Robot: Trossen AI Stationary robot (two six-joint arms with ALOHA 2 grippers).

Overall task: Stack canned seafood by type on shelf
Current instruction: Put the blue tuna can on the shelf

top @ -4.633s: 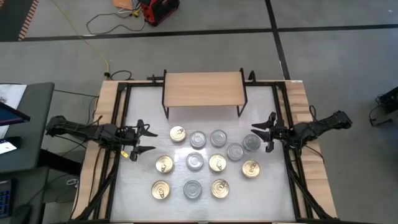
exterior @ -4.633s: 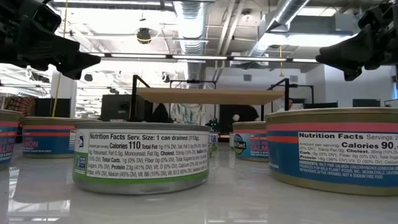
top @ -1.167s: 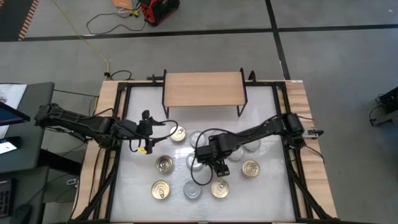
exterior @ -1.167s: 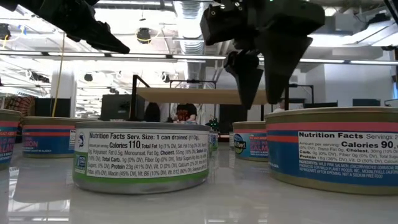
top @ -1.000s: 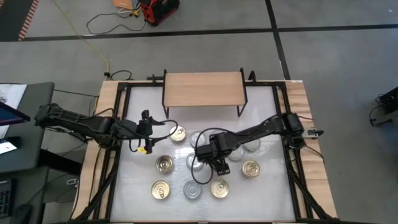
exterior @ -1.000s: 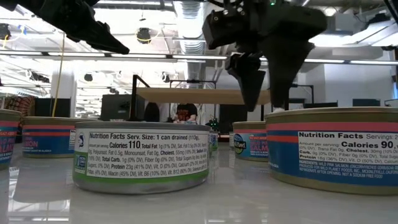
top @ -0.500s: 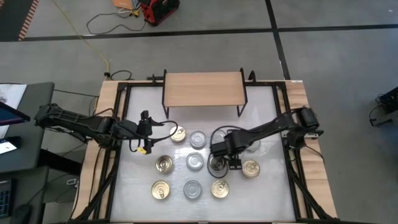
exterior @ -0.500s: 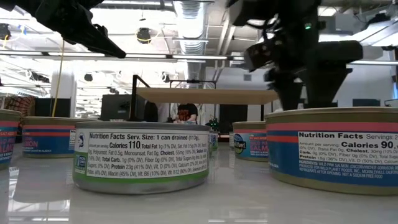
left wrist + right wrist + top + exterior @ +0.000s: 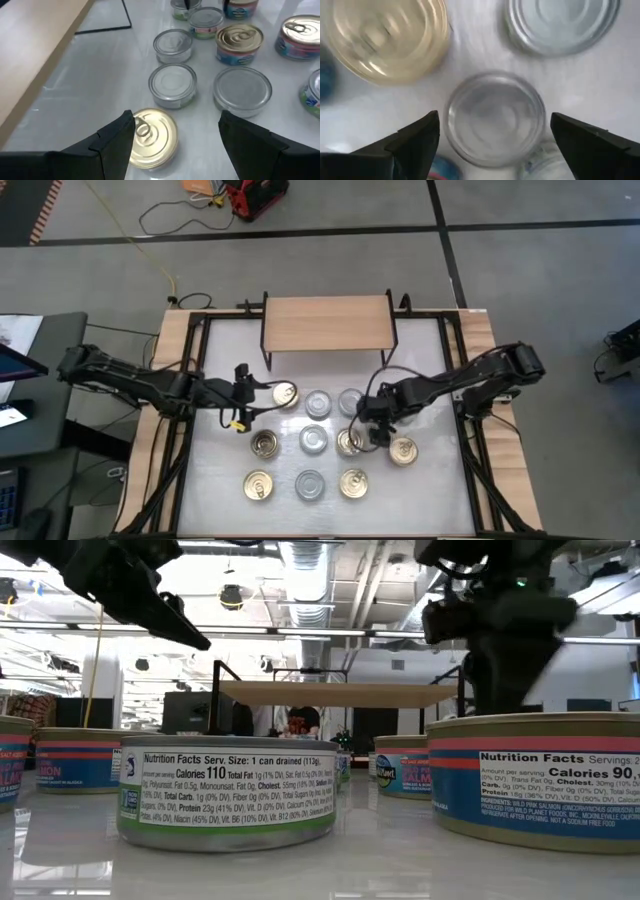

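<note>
Several canned seafood tins stand in rows on the white tabletop, in front of the shelf, a light-wood board on black legs. My left gripper is open, slanting down at the back-left gold-topped tin. That tin lies just ahead, between the open fingers and nearer one finger. My right gripper is open and points down over a silver-topped tin at the right of the group. It stands above that tin, one finger to each side.
Silver-topped tins and gold-topped tins stand close around the right gripper. More tins fill the near rows. Black frame rails run along the table's sides. Bare tabletop lies under and beside the shelf.
My right gripper has travelled from above the middle tins toward the table's right edge, rolling about its own axis, and now hangs over the silver-topped tin; it stays open. My left gripper has edged a little toward the gold-topped tin and sunk slightly. No tin has moved.
</note>
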